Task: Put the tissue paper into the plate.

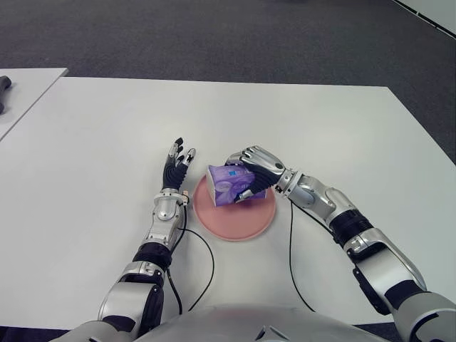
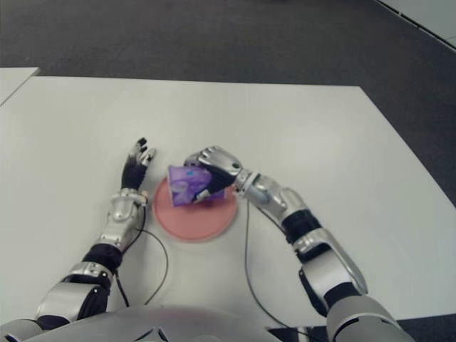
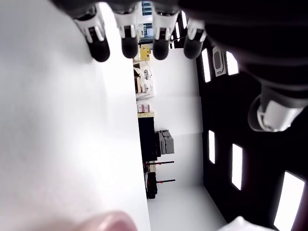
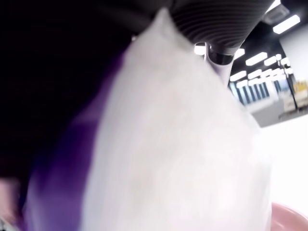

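A broad white rectangular surface [image 1: 107, 142] carries a round, shallow pink plate [image 1: 235, 226] close to the robot's body, with dark grey carpeted floor [image 1: 214, 35] beyond its far edge. The right hand [image 1: 251, 171], silver and black with a dark ribbed palm [image 1: 249, 157], reaches in from the right and is curled over a purple plastic-wrapped pack of tissue paper [image 1: 226, 182], gripping it from above and from the far side. The pack sits tilted over the far part of the plate, its lower end down at the plate's face; whether it actually touches the plate cannot be made out. In the right wrist view the pack [image 4: 163, 144] fills almost the whole picture, pale with a purple side, pressed right up against the dark palm, and a sliver of the pink plate [image 4: 288, 216] shows at one corner. The left hand [image 1: 175, 165] shows just beside the plate on its left, fingers stretched out straight and slightly apart, pointing away from the robot and holding nothing; the left wrist view shows its four dark fingertips [image 3: 130, 38] extended in a row along the white surface [image 3: 57, 120]. Thin black cables [image 1: 206, 263] run from both forearms across the surface near the plate. At the far left, the corner of a second white table [image 1: 21, 92] stands right up against the main one.
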`<act>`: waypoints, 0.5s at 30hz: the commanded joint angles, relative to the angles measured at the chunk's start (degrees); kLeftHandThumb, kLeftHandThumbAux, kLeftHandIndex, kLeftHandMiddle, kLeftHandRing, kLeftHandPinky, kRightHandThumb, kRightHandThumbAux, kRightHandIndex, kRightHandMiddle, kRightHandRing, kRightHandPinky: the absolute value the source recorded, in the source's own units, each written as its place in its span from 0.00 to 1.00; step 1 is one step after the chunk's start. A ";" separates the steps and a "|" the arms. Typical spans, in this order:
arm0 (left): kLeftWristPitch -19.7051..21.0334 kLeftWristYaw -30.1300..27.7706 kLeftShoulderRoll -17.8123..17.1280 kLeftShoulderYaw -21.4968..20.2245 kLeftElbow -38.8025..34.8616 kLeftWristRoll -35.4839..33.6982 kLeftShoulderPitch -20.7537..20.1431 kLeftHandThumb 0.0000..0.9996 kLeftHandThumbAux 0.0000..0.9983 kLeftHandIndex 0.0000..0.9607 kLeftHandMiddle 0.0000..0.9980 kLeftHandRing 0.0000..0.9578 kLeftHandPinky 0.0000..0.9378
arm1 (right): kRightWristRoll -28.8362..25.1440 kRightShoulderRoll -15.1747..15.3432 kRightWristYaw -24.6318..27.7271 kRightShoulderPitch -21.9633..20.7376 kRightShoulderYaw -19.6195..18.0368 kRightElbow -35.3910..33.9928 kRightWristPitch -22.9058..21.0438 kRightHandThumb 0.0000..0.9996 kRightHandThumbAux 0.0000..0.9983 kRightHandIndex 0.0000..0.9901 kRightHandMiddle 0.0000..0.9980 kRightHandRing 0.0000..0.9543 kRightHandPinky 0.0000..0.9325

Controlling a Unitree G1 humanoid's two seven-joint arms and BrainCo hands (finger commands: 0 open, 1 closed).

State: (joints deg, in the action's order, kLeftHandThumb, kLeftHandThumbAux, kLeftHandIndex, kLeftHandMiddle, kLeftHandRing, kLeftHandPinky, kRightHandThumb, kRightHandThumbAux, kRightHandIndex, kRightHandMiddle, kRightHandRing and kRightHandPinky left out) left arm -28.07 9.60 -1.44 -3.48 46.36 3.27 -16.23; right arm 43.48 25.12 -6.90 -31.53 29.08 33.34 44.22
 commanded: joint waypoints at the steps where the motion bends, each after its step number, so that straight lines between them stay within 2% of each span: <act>1: 1.52 -0.47 -0.02 0.04 1.13 0.05 1.66 0.00 0.44 0.00 0.00 0.00 0.00 | 0.95 2.73 4.24 0.46 1.11 -0.69 0.24 0.36 0.39 0.04 0.04 0.04 0.05; 4: 1.58 -0.23 -0.13 0.15 0.90 0.31 1.84 0.00 0.44 0.00 0.00 0.00 0.00 | 2.00 4.17 3.62 0.44 0.72 -2.82 1.00 0.30 0.29 0.01 0.01 0.01 0.01; 8: 1.81 -0.10 -0.15 0.22 0.78 0.47 1.90 0.00 0.45 0.00 0.00 0.00 0.00 | 2.92 4.53 2.62 0.49 0.74 -3.41 1.20 0.26 0.21 0.00 0.00 0.00 0.00; 15: 1.97 -0.03 -0.13 0.27 0.74 0.55 1.91 0.00 0.43 0.00 0.00 0.00 0.00 | 3.42 5.27 1.66 0.34 0.74 -3.79 2.16 0.21 0.15 0.00 0.00 0.00 0.00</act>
State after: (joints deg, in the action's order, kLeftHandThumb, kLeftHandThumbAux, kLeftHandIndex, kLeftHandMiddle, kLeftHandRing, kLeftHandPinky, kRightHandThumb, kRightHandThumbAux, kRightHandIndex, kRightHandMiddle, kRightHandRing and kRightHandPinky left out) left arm -27.98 9.61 -1.51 -3.41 46.09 3.38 -16.08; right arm 45.56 29.75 -5.43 -31.97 29.21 29.32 45.87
